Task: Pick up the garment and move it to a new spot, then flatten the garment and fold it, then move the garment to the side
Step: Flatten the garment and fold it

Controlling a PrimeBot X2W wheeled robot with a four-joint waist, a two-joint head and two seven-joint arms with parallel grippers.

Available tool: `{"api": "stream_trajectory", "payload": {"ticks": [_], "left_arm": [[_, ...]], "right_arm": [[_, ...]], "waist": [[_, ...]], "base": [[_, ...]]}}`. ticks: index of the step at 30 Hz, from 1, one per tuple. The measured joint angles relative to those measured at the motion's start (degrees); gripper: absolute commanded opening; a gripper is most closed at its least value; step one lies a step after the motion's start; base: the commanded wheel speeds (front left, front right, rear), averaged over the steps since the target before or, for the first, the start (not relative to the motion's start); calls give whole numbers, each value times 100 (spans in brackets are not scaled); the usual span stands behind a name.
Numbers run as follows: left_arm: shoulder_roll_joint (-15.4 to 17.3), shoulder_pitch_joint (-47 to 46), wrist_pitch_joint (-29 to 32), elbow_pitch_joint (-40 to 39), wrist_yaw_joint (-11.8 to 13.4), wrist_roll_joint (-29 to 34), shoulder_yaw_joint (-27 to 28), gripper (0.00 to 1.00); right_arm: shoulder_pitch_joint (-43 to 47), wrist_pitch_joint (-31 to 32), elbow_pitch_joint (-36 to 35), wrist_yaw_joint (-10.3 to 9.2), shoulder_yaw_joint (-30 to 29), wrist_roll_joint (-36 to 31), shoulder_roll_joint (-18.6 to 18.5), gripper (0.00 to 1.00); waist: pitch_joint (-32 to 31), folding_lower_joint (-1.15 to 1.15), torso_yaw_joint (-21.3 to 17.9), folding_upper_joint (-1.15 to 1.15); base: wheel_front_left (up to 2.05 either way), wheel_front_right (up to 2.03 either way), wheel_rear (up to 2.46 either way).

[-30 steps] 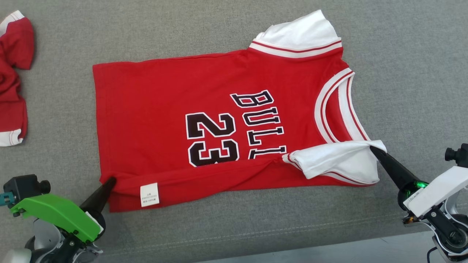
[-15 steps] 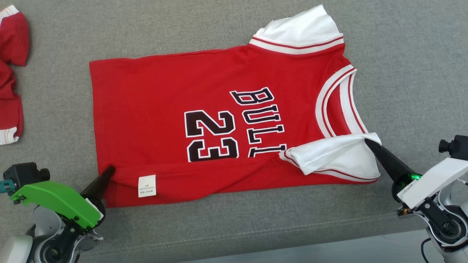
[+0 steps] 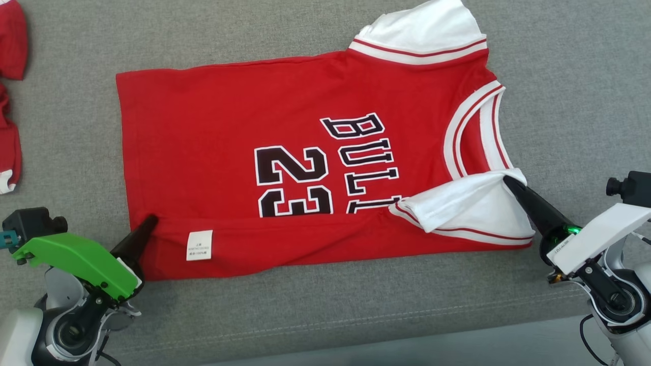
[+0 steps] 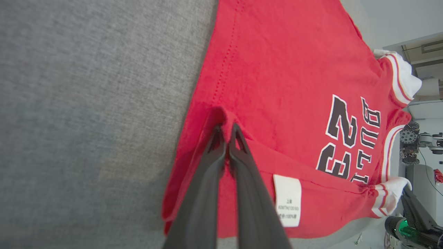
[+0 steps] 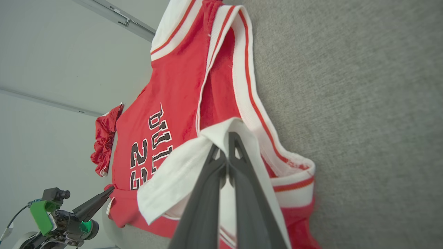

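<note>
Left claw (image 3: pixel 151 219): clenched on a pinch of red cloth at the near hem corner of the jersey (image 3: pixel 229 127). The left wrist view shows both dark fingers (image 4: pixel 211 162) closed together with a raised ridge of fabric at their tips.
Right claw (image 3: pixel 506 179): clenched on the near sleeve (image 3: pixel 457 208), at its upper corner beside the neckline. The right wrist view shows white cloth bunched around the closed tips.
Jersey position: front up on the grey surface (image 3: pixel 559 76), hem toward the robot's left, neckline toward its right.
Jersey marking: black lettering outlined in white, with the number 23 (image 3: pixel 292 178) below it.
Near edge: turned over onto the front in 1 long strip from hem corner to sleeve, covering the lower part of the 23.
Near sleeve: white with red stripes, laid inward over the red front, touching the lettering.
Far sleeve (image 3: pixel 427 25): white, spread flat beyond the far edge.
Care tag (image 3: pixel 199 245): white, on the turned strip, just beside the left fingertips.
Second garment (image 3: pixel 10 101): red with white trim, crumpled at the left edge of the surface, well apart from the jersey.
</note>
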Motion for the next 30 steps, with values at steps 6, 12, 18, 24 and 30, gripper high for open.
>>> {"api": "stream_trajectory", "payload": {"ticks": [6, 12, 18, 24, 30], "left_arm": [[-38, -74, 12, 126, 0, 15, 0, 0], [-85, -127, 11, 205, 0, 37, 0, 2], [-148, -186, -10, 332, 0, 59, 2, 0], [-168, -196, -46, 391, 0, 182, 10, 0], [-170, -208, -47, 424, 2, 187, 14, 0]], "right_arm": [[-81, -36, 125, 0, 30, -38, 29, 0], [-99, -81, 240, 0, 74, -70, 97, 0], [-146, -130, 311, 0, 121, -71, 112, 9], [-199, -136, 378, 0, 170, -71, 115, 0], [-199, -180, 421, 0, 181, -71, 113, 0]], "waist": [[26, 0, 13, 0], [11, 0, 27, 0], [-36, 0, 45, 0], [-105, 0, 66, 0], [-182, 0, 78, 0]], "base": [[0, 0, 0], [0, 0, 0], [0, 0, 0], [0, 0, 0], [0, 0, 0]]}}
